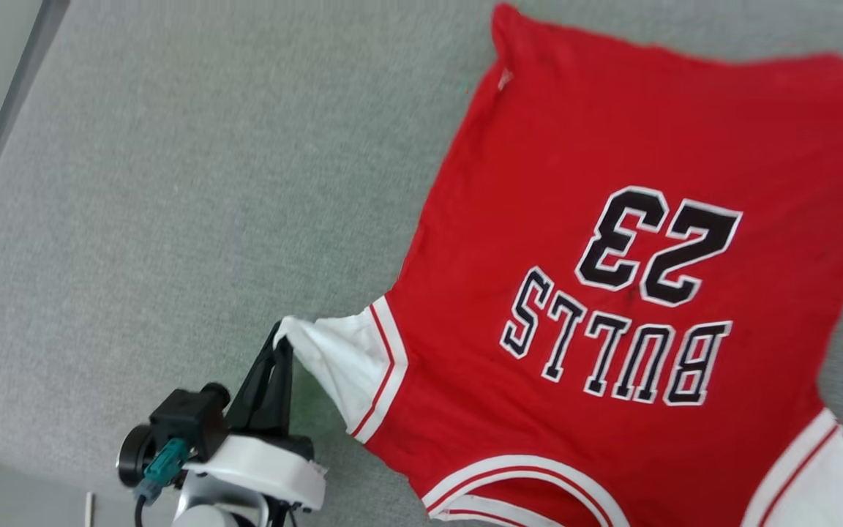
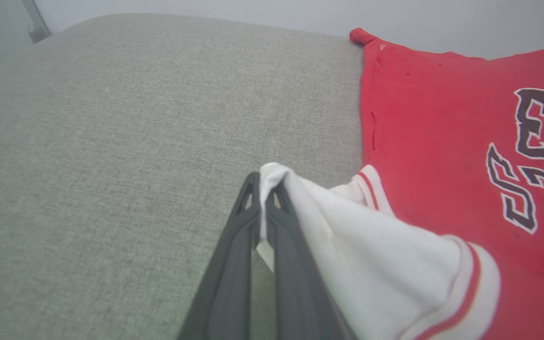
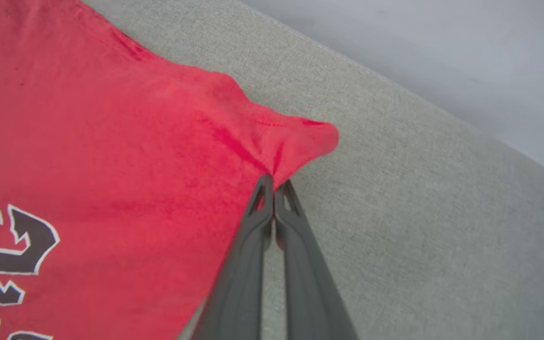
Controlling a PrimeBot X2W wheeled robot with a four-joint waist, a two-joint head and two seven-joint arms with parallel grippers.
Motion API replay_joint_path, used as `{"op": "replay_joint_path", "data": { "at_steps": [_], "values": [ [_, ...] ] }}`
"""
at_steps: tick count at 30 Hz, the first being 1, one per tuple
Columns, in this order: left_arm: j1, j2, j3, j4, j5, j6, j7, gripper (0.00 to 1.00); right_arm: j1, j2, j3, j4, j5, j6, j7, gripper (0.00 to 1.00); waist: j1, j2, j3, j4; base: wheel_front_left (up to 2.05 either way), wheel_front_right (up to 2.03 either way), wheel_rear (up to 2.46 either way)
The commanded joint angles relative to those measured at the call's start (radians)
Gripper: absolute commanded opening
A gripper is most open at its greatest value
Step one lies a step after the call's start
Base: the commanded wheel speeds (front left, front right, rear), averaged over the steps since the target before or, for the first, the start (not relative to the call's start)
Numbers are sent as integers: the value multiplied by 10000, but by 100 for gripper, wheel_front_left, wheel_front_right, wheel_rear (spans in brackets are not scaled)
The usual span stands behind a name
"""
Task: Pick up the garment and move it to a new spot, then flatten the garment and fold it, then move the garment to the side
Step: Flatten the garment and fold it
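On grey padding [image 1: 173, 183] the garment [image 1: 612, 132] lies spread, left jaws clamping its white sleeve [image 1: 337, 359], right jaws a red corner [image 3: 310, 137].

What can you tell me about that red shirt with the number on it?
The garment is a red, soft-looking T-shirt with white short sleeves, red-and-white striped trim at the collar and sleeve seams, and BULLS 23 printed in black with white outlines. It lies spread, print up, on a grey fabric surface, collar nearest the robot, with a small white mark near the far hem. The left gripper is shut on the tip of one white sleeve, and the right gripper pinches a bunched red corner.
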Motion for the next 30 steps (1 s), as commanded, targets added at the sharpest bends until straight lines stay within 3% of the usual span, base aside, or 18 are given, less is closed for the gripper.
{"op": "replay_joint_path", "data": {
  "at_steps": [1, 8, 13, 21, 30],
  "values": [
    [181, 104, 91, 30, -48, 35, -17, 0, 427, -132, 4, -177, 266, -14, -195, 0, 0, 0, -630, -433, 0, 0, 0],
    [937, 406, 360, 92, -247, 216, 47, 0, 3005, -877, -180, -1674, 1281, -14, -1179, 0, 0, 0, -1784, -1085, 0, 0, 0],
    [1458, 588, 511, 2, -404, 331, 132, 0, 5307, -1184, -888, -2519, 1611, -14, -1553, 0, 0, 0, -2370, -1521, 0, 0, 0],
    [2074, 855, 743, -185, -567, 508, 262, 0, 8877, -521, -2408, -3374, 1643, -16, -1684, 0, 0, 0, -2978, -2028, 0, 0, 0],
    [2336, 998, 718, -401, -643, 561, 379, 0, 11865, 774, -3402, -3768, 1287, -14, -1134, 0, 0, 0, -3179, -2112, 0, 0, 0]
  ]
}}
